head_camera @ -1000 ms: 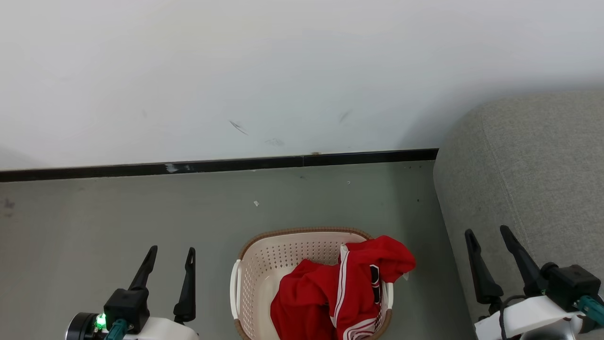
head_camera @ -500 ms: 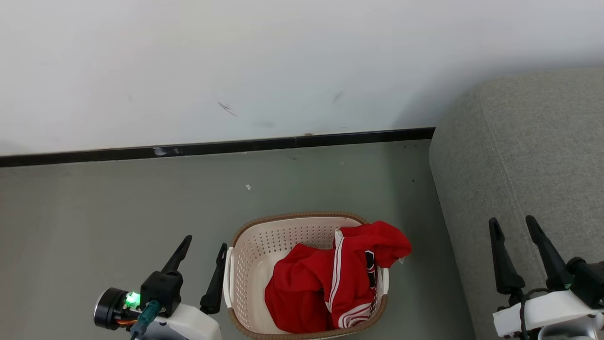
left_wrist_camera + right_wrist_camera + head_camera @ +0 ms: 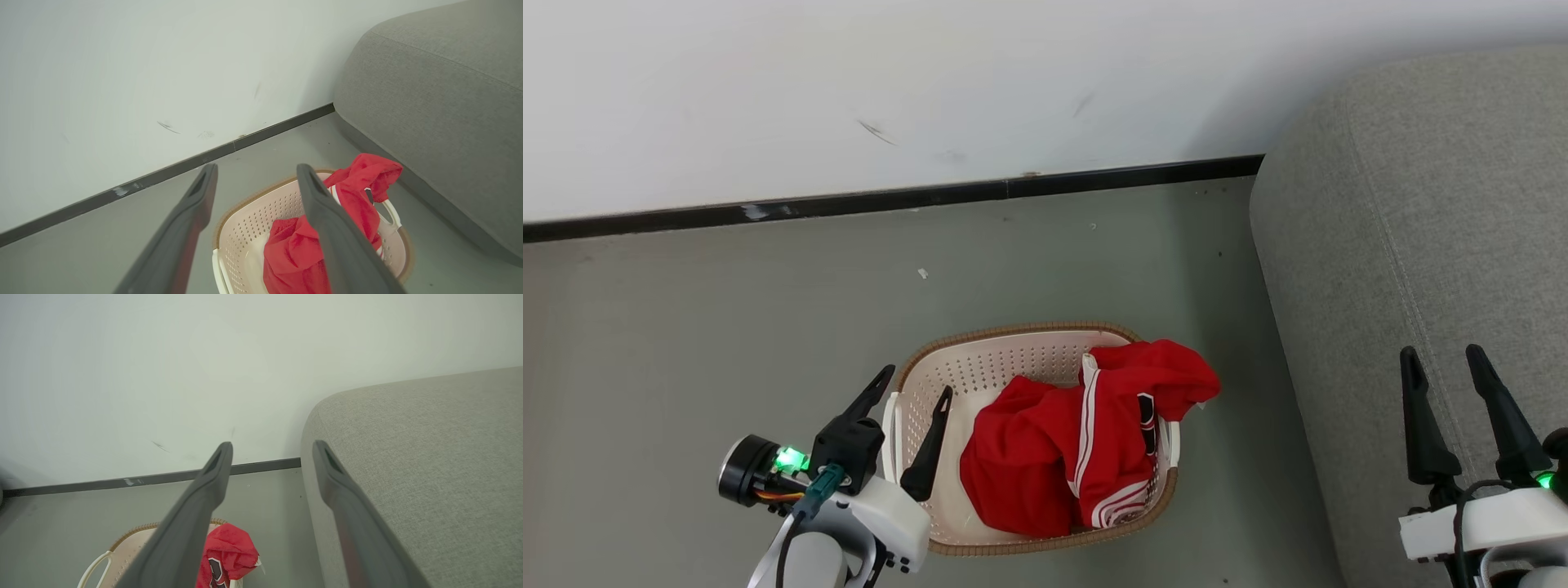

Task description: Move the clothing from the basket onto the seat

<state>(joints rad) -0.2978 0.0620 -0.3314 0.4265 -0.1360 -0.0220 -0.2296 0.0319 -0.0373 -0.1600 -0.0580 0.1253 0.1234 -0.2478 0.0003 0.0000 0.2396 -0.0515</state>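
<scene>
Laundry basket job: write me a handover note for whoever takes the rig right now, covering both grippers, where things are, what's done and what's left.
Left gripper: open, empty, at the left edge of the laundry basket, not on the fabric.
Right gripper: open, empty, held in front of the grey sofa.
Things: the basket stands on the floor beside the sofa. The red sports clothing is piled inside it, with one fold draped over the right rim.
Done: nothing lifted yet.
Left: grasp the clothing, carry it to the sofa and release it there.
</scene>
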